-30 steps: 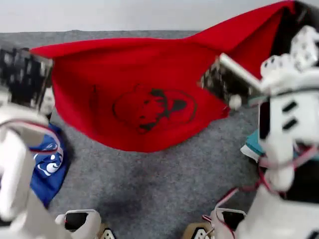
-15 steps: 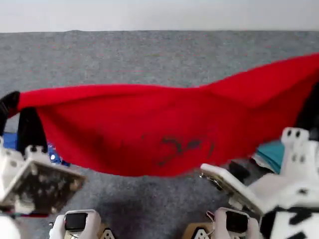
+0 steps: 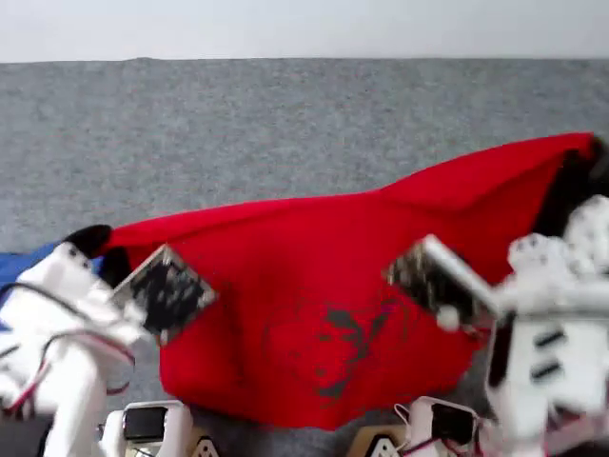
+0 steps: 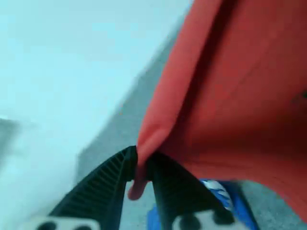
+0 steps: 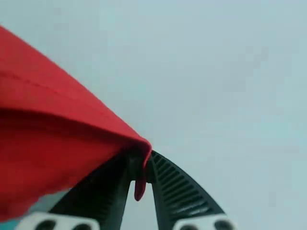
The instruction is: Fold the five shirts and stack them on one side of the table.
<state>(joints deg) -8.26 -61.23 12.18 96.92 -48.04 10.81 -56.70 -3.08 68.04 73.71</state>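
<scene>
Shirt (image 3: 314, 276), red, looks soft and light, sagging above the table's (image 3: 285, 124) near edge; left gripper (image 4: 139, 166) and right gripper (image 5: 139, 167) each clamp a corner hem, likely the best holds.

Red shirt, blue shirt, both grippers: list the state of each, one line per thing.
Red shirt: unfolded, hanging stretched between the two grippers.
Blue shirt: lying on the table, partly hidden; cannot tell if folded.
Left gripper: shut on a red shirt corner.
Right gripper: shut on another corner.
</scene>
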